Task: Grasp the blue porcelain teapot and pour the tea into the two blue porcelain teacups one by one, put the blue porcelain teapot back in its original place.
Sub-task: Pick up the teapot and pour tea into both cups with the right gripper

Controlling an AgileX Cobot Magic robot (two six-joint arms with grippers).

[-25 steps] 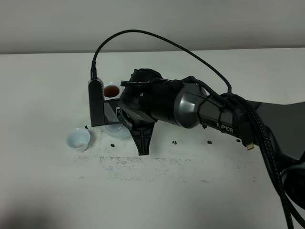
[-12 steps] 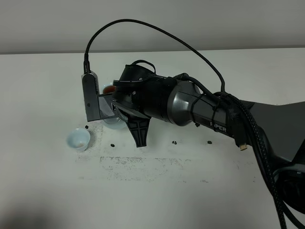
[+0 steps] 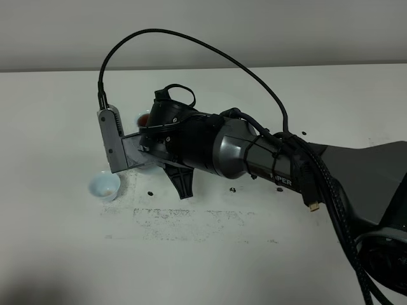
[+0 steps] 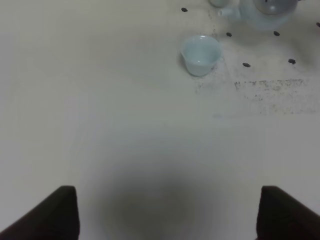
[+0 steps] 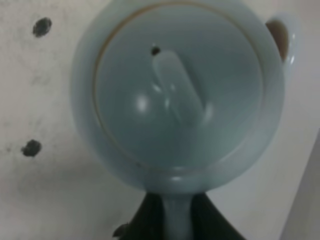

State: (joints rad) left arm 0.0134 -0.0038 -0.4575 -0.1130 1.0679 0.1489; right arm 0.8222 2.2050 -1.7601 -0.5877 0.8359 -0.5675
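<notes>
Your right claw point(image 5: 175, 229) has the pot's point(image 5: 175, 95) handle point(image 5: 175, 215) between its fingers. The pot lies straight ahead of the claw, with the lid point(image 5: 177, 87) on top. Past the pot, on the side away from the claw and a little off its line, stands the cup with tea in it point(image 5: 281, 40), close beside the belly; you cannot tell whether they touch. The empty cup point(image 3: 103, 186) stands farther ahead of the claw and off to one side, apart from the pot. It is well ahead of your left claw point(image 4: 170, 215). Specks point(image 5: 31, 148) lie on the table point(image 3: 57, 254) around the pot.
</notes>
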